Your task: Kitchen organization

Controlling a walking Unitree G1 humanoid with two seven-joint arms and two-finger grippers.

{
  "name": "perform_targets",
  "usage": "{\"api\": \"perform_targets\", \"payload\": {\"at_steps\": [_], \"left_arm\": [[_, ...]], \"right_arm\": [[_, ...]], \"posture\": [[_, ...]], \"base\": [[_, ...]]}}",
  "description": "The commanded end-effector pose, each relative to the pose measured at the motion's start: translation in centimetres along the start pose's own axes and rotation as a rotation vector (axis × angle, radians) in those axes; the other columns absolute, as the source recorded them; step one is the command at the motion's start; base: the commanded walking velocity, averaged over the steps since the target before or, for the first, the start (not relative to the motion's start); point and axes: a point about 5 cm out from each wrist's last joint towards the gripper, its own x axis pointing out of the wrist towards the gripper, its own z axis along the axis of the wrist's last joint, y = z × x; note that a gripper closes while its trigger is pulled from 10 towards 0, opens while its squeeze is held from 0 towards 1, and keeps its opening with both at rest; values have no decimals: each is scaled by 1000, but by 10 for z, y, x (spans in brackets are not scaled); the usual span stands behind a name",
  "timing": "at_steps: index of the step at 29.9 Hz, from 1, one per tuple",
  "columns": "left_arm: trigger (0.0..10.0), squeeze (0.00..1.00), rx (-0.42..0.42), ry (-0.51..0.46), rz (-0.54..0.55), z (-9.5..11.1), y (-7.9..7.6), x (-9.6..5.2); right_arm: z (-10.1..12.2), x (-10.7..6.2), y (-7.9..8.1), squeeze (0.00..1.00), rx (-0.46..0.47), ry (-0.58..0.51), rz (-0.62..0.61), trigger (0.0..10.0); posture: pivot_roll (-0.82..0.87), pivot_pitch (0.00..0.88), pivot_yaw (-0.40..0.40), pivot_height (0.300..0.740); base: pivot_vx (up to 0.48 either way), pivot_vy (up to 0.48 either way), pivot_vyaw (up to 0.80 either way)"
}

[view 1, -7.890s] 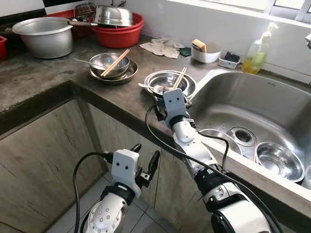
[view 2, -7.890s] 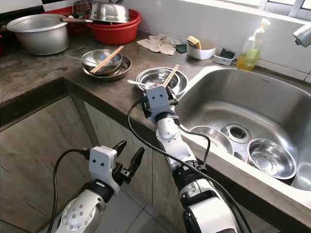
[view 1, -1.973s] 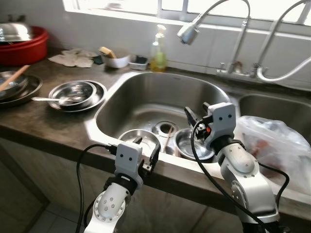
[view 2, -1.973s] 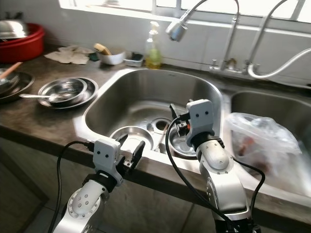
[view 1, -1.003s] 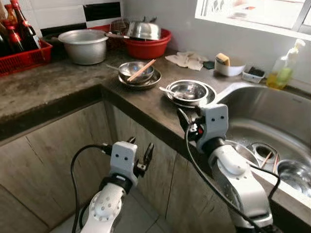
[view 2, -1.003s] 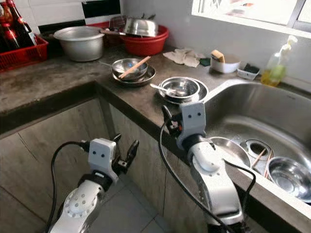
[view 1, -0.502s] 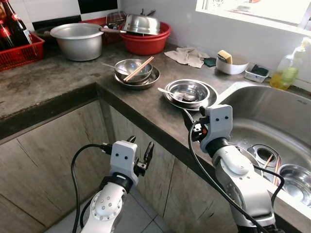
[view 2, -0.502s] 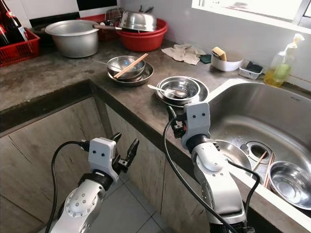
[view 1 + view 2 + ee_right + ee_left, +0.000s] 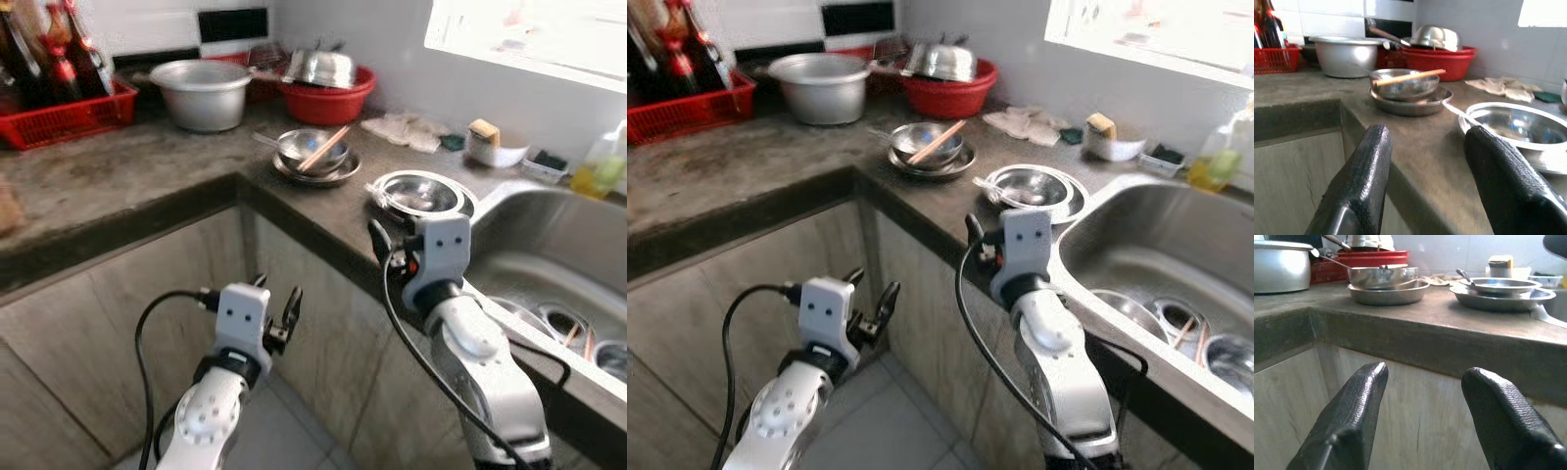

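Looks like the reach-in step of the tidy-up hasn't really started: both arms are empty and lined up on the dirty dishes along the tabletop (image 9: 147, 166). The right gripper (image 9: 1425, 161) has its 2 fingers spread wide with nothing between them, hovering at the tabletop's edge. Straight ahead of those fingers, a bit beyond the tips, sits a steel bowl (image 9: 1405, 84) with chopsticks (image 9: 1409, 77) laid across its rim, stacked on a shallow plate (image 9: 1410, 104). Just off to the side of the far finger is a second steel bowl (image 9: 1518, 129) with a spoon (image 9: 382, 191) handle poking toward the gripper.

The left gripper (image 9: 1425, 396) is also wide open and holding nothing, down below the tabletop's lip facing the cabinet front (image 9: 1415, 416), so it's out of the action for now.

My guess is the next move is pushing the right gripper forward and pinching the chopsticks or a bowl rim. The bowls are shiny, thin-walled and slick-looking, and the chopsticks rest loose, so they could roll off if the bowl gets nudged. The head views are a little blurred.
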Motion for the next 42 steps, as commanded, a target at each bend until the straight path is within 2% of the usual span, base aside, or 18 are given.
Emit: {"api": "perform_targets", "payload": {"at_steps": [1, 3, 5, 7, 10, 11, 13, 28, 42], "left_arm": [[10000, 0, 8, -8, -13, 2, -4, 1], [10000, 0, 7, -10, -14, 2, -4, 1], [10000, 0, 55, -107, -10, 8, -4, 0], [10000, 0, 63, -131, -4, 13, -4, -1], [10000, 0, 59, -118, 0, 13, -6, -4], [10000, 0, 43, -74, -4, 10, -6, -3], [10000, 0, 37, -51, -8, 9, -6, -1], [10000, 0, 27, -29, 7, 5, -2, 5], [10000, 0, 30, -31, 16, 6, -1, 5]], "right_arm": [[3, -3, -5, 0, -7, -18, -37, 10000], [3, -3, -5, 0, -6, -19, -38, 10000], [3, -1, -6, 0, 1, -23, -32, 10000], [5, 0, -5, 0, 4, -30, -26, 10000], [7, 1, -5, 0, 2, -36, -19, 10000], [7, 1, -5, 0, -3, -39, -12, 10000], [7, 2, -5, 0, -7, -41, -7, 10000], [8, 5, -3, 0, -12, -43, 10, 10000], [11, 7, -4, 0, -12, -61, 2, 10000]], "posture": [[85, 38, -52, 740], [85, 38, -52, 740], [84, 33, -49, 740], [86, 33, -50, 740], [86, 28, -52, 740], [87, 27, -51, 740], [87, 25, -51, 740], [87, 15, -49, 740], [86, 26, -50, 740]], "base": [[0, 0, 0], [0, 0, 0], [0, 0, 0], [0, 0, 0], [95, 0, 0], [319, 0, 0], [343, 0, 0], [391, 0, 0], [0, 0, 0]]}}
